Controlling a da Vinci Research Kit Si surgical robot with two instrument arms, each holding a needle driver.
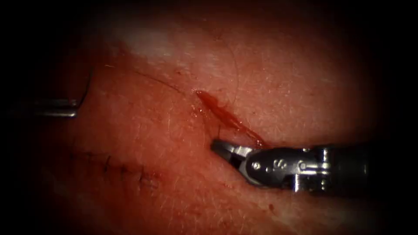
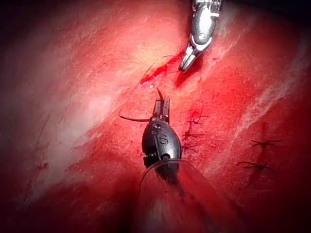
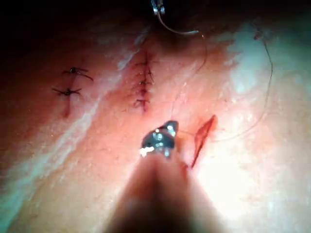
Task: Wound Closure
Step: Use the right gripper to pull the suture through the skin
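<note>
Steel needle (image 2: 133,118) in left end effector (image 2: 162,108), free of tissue (image 1: 143,130).

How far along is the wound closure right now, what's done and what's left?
Done: an older stitched line lies closed. In hand: the left tool holds the needle near one end, clear of the tissue, with thread trailing across it. The right tool sits beside the open cut, holding the thread. Left: that cut shows no stitches, so its closure is barely begun.
</note>
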